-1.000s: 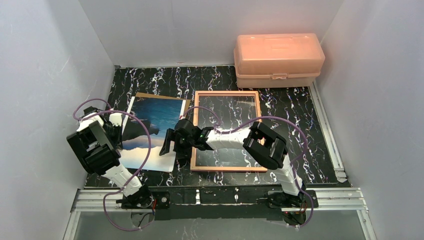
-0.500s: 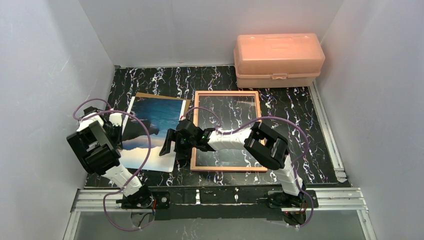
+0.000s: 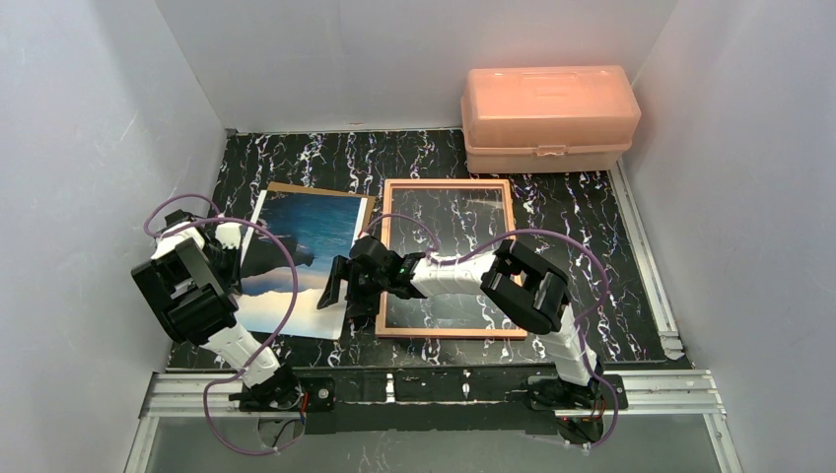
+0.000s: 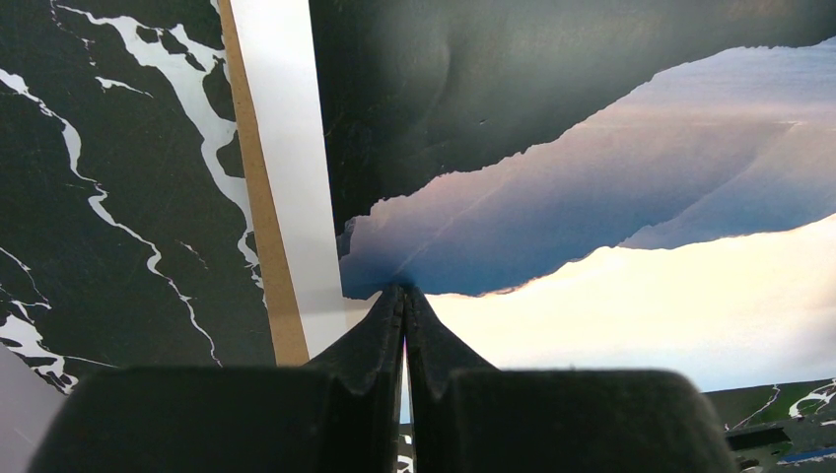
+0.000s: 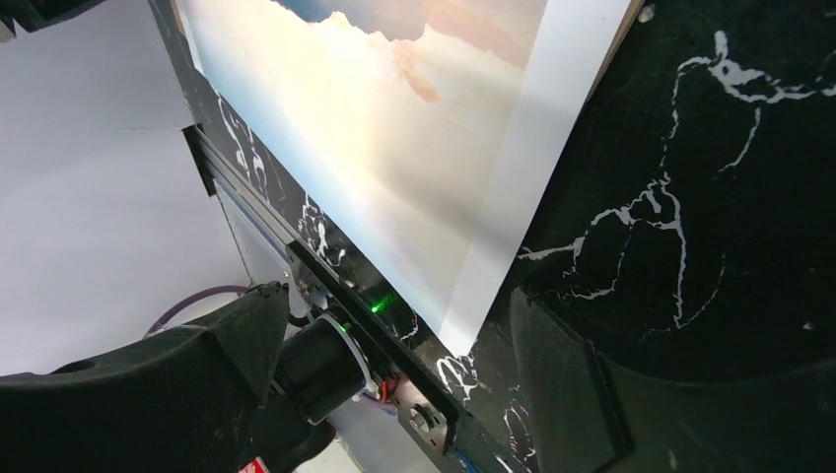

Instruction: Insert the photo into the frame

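The photo (image 3: 306, 241) is lying face up on the left of the marble table (image 3: 592, 266), resting on a brown board (image 4: 259, 197) that is peeking out along its left and far edges. The frame (image 3: 449, 182) is lying flat just beside it on the right, with the marble showing through its pane. The right arm is stretching across the frame's near left part and hiding that rail, its purple cable (image 3: 552, 234) arching over the pane. The right claw (image 5: 404, 360) is hanging spread wide, straddling the photo's near right corner. The left claw (image 4: 404, 305) is pressed together, its tips meeting the photo by its left white border. A peach box (image 3: 547, 108) is standing just beyond the frame's far right corner
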### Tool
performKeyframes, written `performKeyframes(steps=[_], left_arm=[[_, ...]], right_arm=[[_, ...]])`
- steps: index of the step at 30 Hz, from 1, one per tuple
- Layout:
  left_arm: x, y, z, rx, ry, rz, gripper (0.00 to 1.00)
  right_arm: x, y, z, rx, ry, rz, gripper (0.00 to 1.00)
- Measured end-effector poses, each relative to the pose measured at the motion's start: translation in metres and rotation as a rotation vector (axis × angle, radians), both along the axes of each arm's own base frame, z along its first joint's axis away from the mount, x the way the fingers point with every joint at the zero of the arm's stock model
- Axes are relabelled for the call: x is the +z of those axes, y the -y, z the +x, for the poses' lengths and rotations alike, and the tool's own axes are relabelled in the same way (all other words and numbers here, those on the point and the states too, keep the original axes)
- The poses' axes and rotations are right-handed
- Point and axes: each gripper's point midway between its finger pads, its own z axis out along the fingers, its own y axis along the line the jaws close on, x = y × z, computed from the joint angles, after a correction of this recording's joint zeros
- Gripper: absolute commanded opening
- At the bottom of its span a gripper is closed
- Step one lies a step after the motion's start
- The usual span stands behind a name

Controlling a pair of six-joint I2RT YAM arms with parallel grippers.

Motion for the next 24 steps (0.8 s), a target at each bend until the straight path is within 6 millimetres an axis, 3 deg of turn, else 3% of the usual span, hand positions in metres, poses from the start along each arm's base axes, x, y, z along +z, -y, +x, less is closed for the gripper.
performKeyframes(steps=[12, 24], left_arm=[[0.0, 0.0, 0.0, 0.0, 0.0, -0.001, 0.0], [0.001, 0.0, 0.0, -0.003, -0.001, -0.001, 0.0]], right_arm=[[-0.001, 0.001, -0.003, 0.011, -0.015, -0.012, 0.87], [0.011, -0.008, -0.002, 0.026, -0.009, 0.053, 0.83]])
